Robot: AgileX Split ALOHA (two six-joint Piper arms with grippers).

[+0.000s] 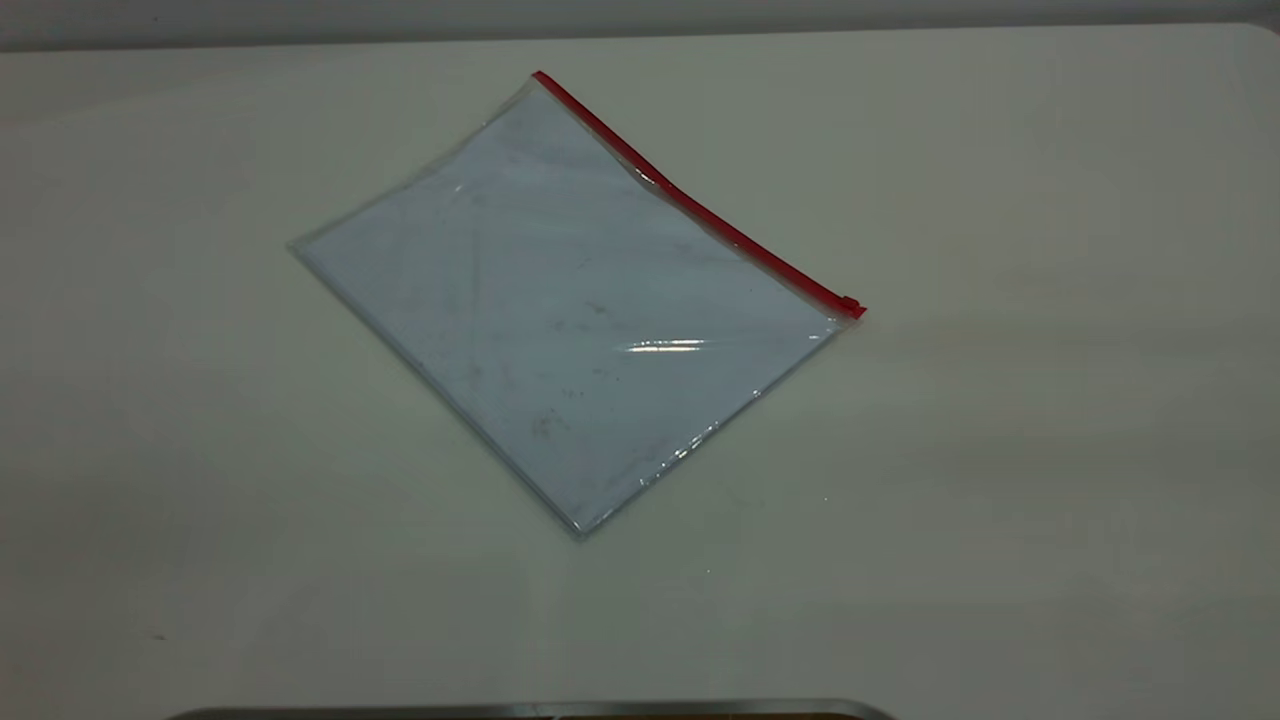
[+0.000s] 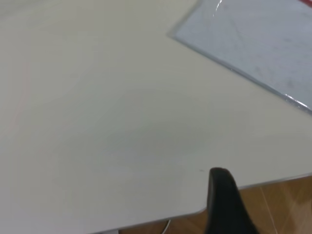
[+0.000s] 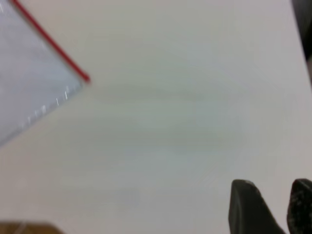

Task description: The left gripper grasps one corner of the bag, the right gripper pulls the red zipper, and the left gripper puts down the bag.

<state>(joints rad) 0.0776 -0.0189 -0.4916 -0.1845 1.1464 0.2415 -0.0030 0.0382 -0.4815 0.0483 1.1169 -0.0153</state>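
The pale surface (image 1: 1050, 450) carries the bag (image 1: 570, 310) flat, red zipper (image 1: 690, 200) running diagonally, slider right. Only wrist views show me: right gripper (image 3: 275, 207) jaws spread; left gripper (image 2: 226, 204) unclear.

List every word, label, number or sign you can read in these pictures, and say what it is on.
None: no readable text in any view.
The bag: only scuffs and glare, no print.
The red zipper: plain red, no lettering.
The table: no marks or labels.
The left gripper and right gripper: plain black.
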